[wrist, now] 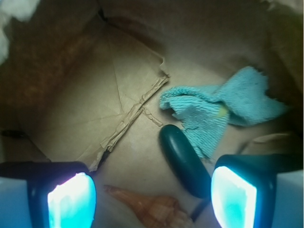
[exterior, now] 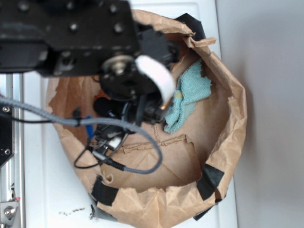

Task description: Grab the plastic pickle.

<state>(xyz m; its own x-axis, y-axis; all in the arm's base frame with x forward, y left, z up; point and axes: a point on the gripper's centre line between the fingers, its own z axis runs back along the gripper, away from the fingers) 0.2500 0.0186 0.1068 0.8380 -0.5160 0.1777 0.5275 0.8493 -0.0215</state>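
Note:
The plastic pickle, dark green and capsule-shaped, lies on the paper floor of the bag. It runs diagonally, its lower end close beside the right finger pad. My gripper hangs open above the bag floor, with nothing held between its glowing pads. The pickle sits toward the right of the gap. In the exterior view the arm covers the pickle, which stays hidden there.
A tan-orange seashell lies between the pads near the lower edge. A light blue terry cloth lies just beyond the pickle. The brown paper bag walls ring everything, on a white table.

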